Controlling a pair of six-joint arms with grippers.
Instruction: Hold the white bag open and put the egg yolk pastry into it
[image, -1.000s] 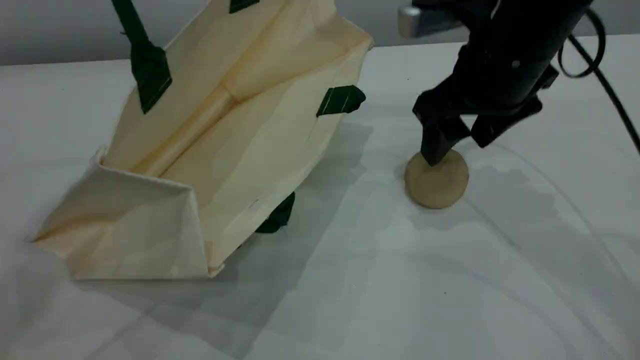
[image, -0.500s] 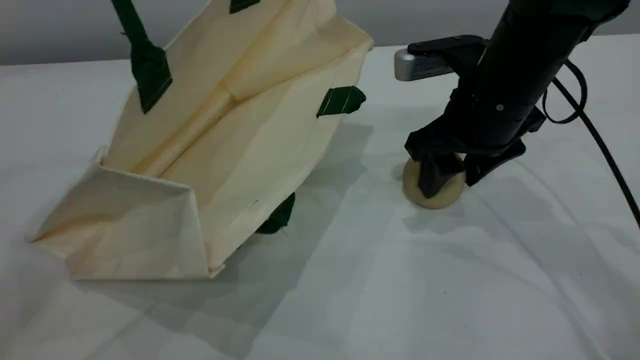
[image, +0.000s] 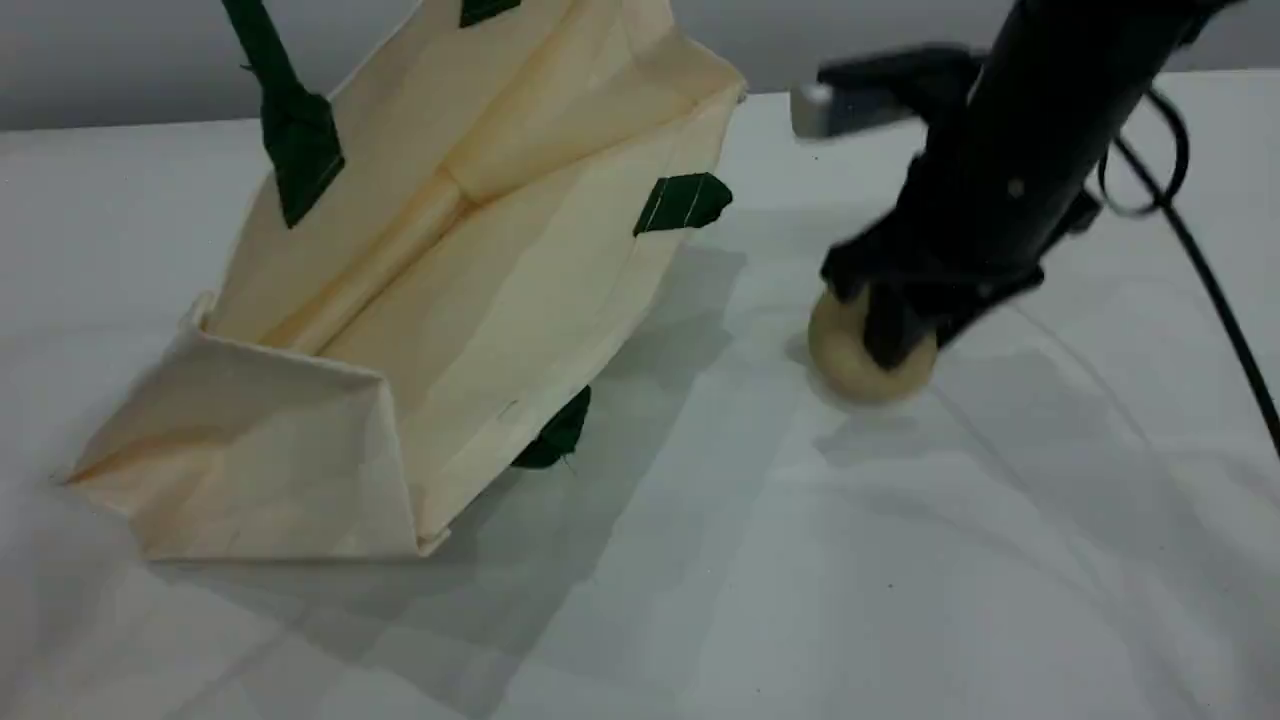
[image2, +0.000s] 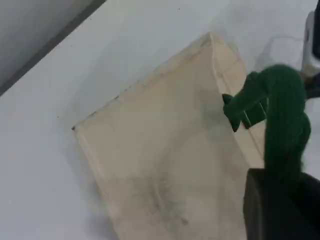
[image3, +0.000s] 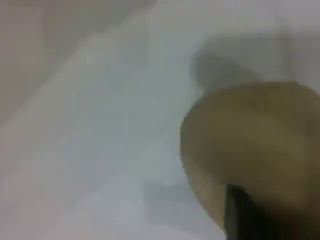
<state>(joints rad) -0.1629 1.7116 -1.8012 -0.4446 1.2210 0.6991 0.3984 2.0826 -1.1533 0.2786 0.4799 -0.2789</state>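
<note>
White surface, grey wall behind. My right arm slants down from top right; right gripper clamped on egg yolk pastry, which is held just above surface, right of white bag & apart from it. Bag tilted, mouth up. My left gripper pinched shut on green rope handle.
</note>
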